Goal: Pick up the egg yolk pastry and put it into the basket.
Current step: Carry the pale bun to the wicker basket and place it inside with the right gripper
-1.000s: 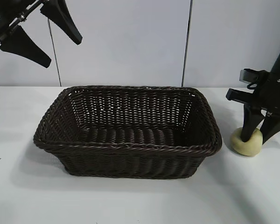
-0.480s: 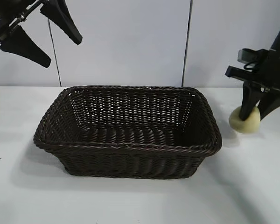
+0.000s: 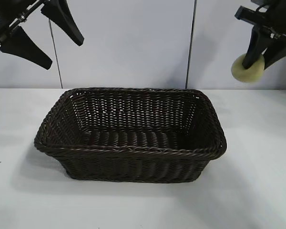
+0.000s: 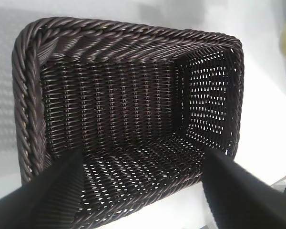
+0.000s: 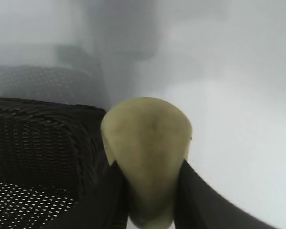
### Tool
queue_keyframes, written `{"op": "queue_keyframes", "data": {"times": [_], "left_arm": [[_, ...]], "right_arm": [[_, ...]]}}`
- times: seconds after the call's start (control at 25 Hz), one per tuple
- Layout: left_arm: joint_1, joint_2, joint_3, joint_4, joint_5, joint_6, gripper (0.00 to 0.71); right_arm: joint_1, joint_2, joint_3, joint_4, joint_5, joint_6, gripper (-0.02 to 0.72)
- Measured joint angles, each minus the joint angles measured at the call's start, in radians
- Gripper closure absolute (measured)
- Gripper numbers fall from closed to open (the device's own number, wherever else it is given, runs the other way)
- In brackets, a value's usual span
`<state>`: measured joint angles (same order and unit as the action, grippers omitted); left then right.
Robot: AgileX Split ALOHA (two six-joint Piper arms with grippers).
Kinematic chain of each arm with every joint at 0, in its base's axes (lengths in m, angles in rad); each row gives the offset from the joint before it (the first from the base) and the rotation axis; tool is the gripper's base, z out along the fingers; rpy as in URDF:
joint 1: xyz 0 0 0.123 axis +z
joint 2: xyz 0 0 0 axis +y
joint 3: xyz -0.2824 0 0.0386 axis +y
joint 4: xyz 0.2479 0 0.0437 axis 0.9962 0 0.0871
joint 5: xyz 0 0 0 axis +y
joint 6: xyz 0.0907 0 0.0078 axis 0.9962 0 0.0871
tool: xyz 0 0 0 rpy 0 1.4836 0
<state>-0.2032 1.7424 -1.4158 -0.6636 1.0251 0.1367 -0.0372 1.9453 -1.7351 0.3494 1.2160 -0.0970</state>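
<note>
The dark brown wicker basket (image 3: 131, 136) stands in the middle of the white table and holds nothing. My right gripper (image 3: 260, 59) is shut on the pale yellow egg yolk pastry (image 3: 248, 70) and holds it high in the air, to the right of the basket and well above its rim. In the right wrist view the pastry (image 5: 147, 143) sits squeezed between the two black fingers, with the basket's corner (image 5: 38, 143) beside it below. My left gripper (image 3: 38, 36) is open and empty, parked high at the far left above the basket (image 4: 128, 119).
A pale wall with two dark vertical seams (image 3: 190, 43) stands behind the table. White tabletop (image 3: 257, 181) lies on all sides of the basket.
My right gripper has risen from the tabletop to high in the air with the pastry held in it. The left arm and the basket have not moved.
</note>
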Motion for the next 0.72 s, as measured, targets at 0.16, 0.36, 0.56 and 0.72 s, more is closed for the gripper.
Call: {"op": "queue_keyframes", "data": {"times": [0.16,0.36,0.56,0.72], "left_arm": [[0.000,0.000,0.000,0.000,0.000,0.000,0.199],[0.000,0.000,0.000,0.000,0.001,0.000,0.199],[0.000,0.000,0.000,0.000,0.001,0.000,0.199],[0.000,0.000,0.000,0.000,0.001,0.000,0.199]], "right_arm": [[0.051,-0.004,0.000,-0.001,0.001,0.000,0.503],[0.156,-0.004,0.000,-0.002,0.006,0.000,0.503],[0.273,-0.004,0.000,-0.001,0.008,-0.001,0.503],[0.356,-0.004,0.000,-0.001,0.004,-0.001,0.503]]}}
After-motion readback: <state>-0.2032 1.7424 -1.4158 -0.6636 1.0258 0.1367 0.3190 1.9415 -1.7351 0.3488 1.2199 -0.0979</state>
